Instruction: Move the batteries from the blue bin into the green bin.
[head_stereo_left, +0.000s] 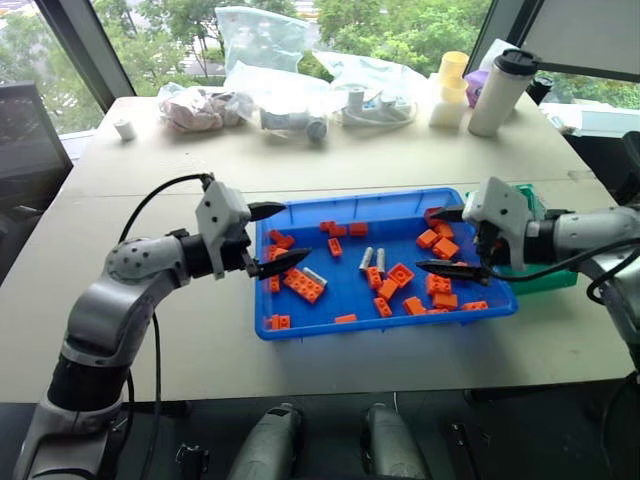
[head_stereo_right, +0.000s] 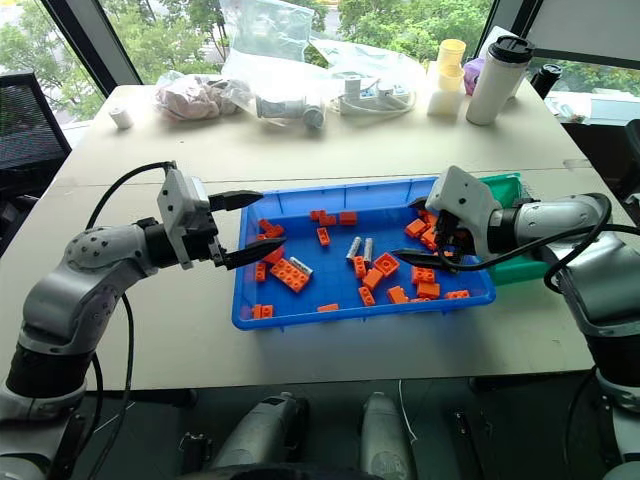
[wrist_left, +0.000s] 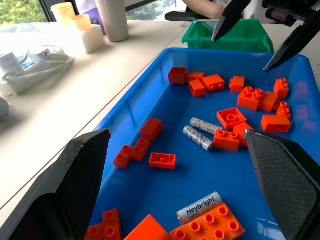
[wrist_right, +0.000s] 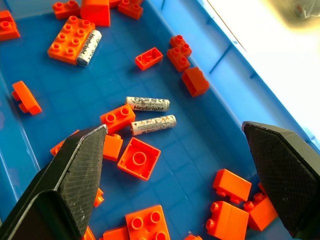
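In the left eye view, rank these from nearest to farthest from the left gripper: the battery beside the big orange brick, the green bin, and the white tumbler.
1. Battery beside the big orange brick: in the blue bin, just right of the left gripper.
2. Green bin: past the blue bin's far right end.
3. White tumbler: back right of the table.

a pale beige table (head_stereo_left: 200, 190) carries the blue bin (head_stereo_left: 330, 328) near its front edge, with the green bin (head_stereo_left: 545, 282) touching the tray's right end. along the far edge lie clear plastic bags (head_stereo_left: 265, 40), a white tape roll (head_stereo_left: 125, 129), a tall white tumbler (head_stereo_left: 503, 90) and yellow cups (head_stereo_left: 450, 85).
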